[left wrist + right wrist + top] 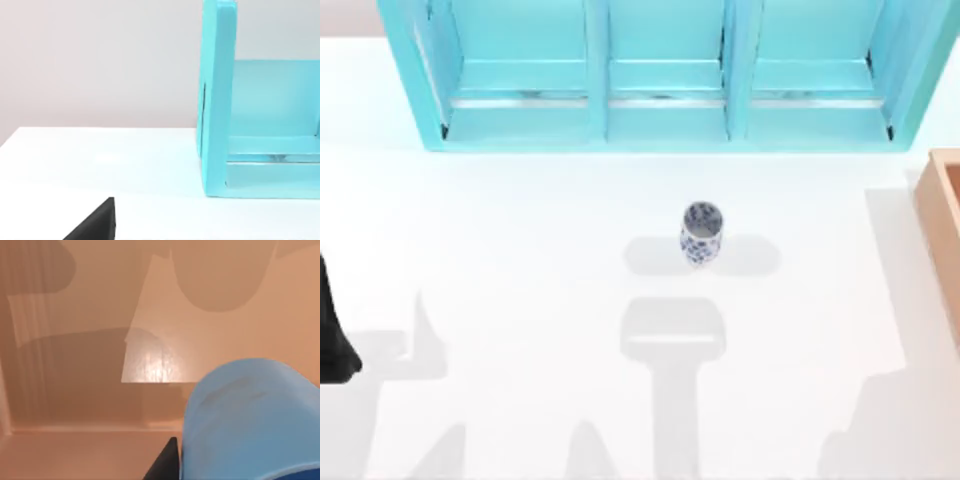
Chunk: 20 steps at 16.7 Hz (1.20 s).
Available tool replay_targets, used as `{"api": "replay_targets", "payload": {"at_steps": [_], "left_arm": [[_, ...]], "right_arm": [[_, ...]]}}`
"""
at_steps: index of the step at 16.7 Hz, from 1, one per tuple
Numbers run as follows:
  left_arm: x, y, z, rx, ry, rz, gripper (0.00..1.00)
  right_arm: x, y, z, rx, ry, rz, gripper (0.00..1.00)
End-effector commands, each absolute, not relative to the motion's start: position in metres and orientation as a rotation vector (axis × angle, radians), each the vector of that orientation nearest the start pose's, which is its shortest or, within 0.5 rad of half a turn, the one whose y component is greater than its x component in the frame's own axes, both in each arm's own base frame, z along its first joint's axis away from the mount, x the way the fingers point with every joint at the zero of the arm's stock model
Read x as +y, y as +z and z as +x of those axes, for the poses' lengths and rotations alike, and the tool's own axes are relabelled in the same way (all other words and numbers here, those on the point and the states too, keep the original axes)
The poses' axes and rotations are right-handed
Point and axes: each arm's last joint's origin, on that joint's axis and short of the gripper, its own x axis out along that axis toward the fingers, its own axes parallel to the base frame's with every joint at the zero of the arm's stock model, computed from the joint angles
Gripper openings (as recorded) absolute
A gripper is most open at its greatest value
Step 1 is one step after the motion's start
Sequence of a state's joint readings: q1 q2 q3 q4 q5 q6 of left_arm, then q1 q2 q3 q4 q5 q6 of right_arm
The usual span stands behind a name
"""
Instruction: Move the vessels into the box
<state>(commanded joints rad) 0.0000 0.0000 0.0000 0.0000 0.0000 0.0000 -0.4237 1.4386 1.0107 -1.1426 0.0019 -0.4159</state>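
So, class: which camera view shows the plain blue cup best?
The right wrist view: the blue cup looms large and close over the tan-orange box floor, beside a dark pincer finger. The other views give nothing of it.

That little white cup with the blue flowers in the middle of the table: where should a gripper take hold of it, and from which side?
Probably from above. The floral cup stands upright, mouth up, alone on the white table, so a gripper could descend and close across its slim body just below the rim; open space surrounds it.
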Motion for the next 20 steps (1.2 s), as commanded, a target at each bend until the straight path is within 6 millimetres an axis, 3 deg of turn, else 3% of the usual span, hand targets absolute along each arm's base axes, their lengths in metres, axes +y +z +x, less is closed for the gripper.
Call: {"api": "replay_targets", "payload": {"at_steps": [4,17,20], "left_arm": [[-0.0012,0.1600,0.1057,0.000,0.000,0.000,1.00],[-0.0012,0.1600,0.1057,0.000,0.000,0.000,1.00],[-0.0012,0.1600,0.1057,0.000,0.000,0.000,1.00]], "right_arm": [[-0.0970,0.2136,0.2183,1.573,-0.009,0.007,0.00],[-0.0970,0.2136,0.2183,1.573,-0.009,0.007,0.98],[-0.0970,0.2136,0.2183,1.573,-0.009,0.007,1.00]]}}
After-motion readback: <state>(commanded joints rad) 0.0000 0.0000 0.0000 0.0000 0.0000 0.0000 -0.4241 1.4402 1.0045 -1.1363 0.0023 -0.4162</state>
